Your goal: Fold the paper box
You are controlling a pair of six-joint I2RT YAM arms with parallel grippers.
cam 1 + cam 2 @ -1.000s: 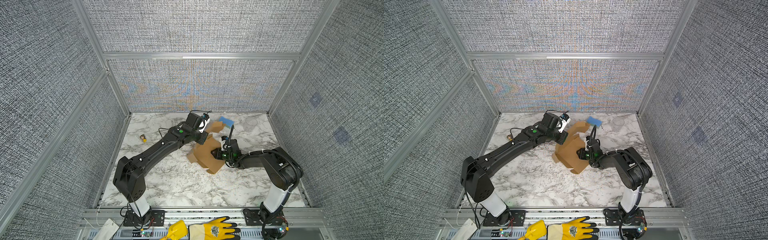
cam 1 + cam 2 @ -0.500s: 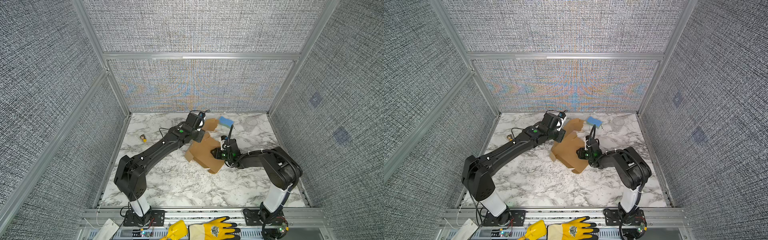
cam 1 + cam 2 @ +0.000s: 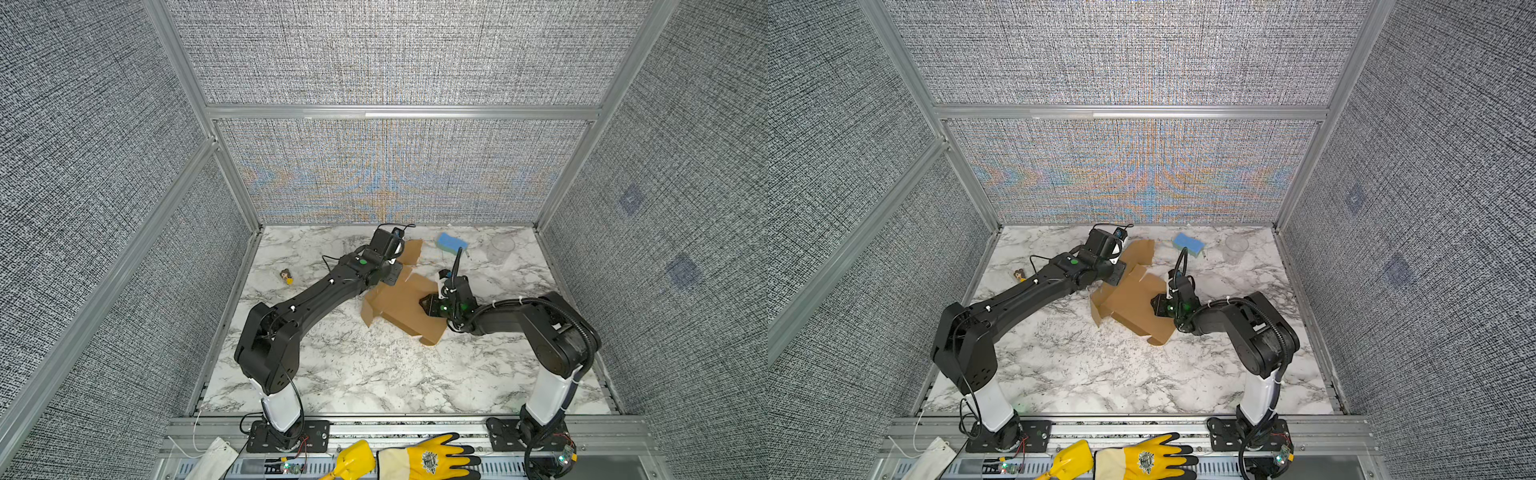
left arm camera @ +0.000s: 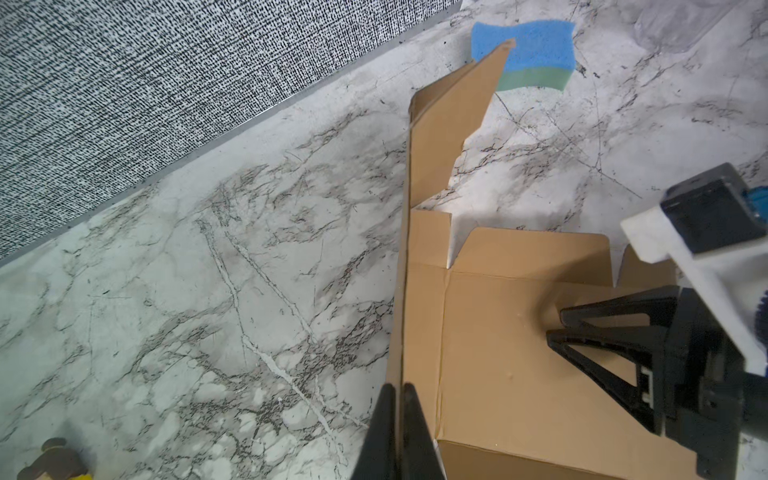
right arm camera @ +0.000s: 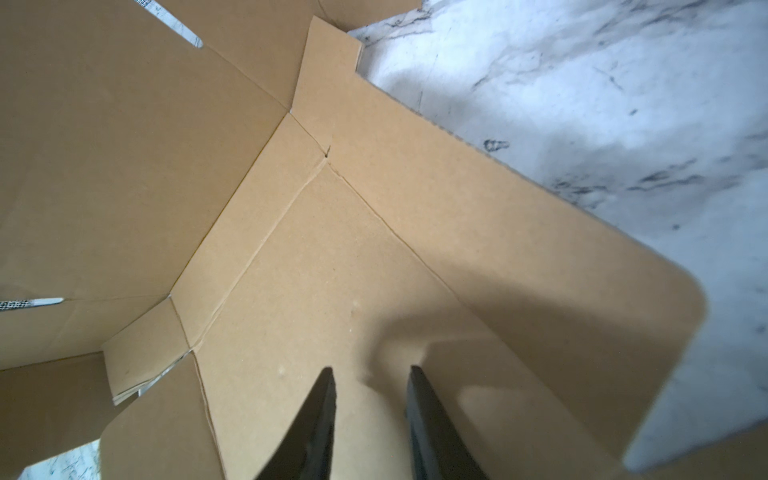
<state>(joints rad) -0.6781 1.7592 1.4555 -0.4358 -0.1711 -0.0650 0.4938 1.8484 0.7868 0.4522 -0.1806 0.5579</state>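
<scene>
Blue sponge (image 3: 451,241) lies behind the paper box (image 3: 402,302); left gripper (image 4: 398,389) pinches its raised flap, right gripper (image 5: 371,372) hovers low, slightly parted, empty.

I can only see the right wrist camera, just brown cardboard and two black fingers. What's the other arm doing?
Observer: The left gripper is shut on an upright flap of the paper box, pinching its edge.
Operator: Is anything else on the table?
Observer: A blue sponge lies past the box, near the back wall.
Operator: Any toys?
Observer: A small figurine sits on the left side, apart from the box.
</scene>
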